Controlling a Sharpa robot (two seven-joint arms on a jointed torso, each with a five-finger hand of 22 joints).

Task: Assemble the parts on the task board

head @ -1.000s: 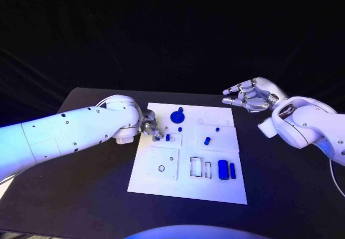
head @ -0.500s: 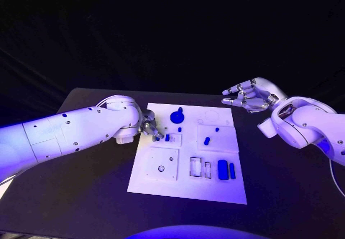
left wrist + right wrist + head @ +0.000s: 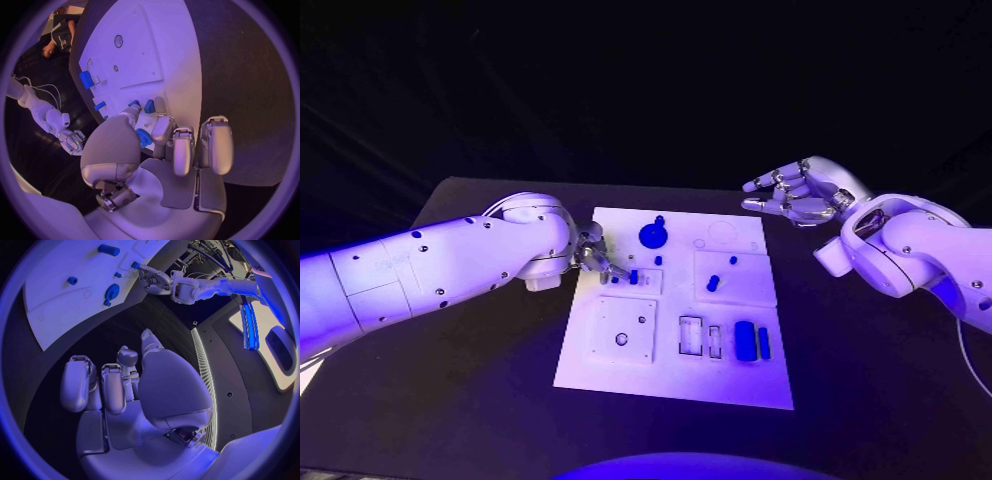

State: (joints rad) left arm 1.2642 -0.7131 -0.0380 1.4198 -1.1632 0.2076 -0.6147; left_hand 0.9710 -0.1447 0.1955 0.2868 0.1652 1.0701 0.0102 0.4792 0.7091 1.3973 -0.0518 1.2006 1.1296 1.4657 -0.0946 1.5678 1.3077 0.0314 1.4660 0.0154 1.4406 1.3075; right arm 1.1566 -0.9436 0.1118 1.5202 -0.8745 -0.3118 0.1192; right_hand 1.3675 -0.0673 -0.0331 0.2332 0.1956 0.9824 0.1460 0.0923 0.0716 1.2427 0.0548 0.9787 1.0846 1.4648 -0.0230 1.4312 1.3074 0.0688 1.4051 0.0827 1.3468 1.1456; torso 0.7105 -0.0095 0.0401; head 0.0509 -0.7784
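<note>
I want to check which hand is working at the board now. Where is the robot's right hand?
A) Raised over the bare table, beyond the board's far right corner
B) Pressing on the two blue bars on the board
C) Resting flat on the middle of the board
A: the right hand hangs over the dark table, off the white task board, holding nothing.

The head camera looks down on the task board (image 3: 678, 305), which both close wrist cameras also catch from opposite sides.
</note>
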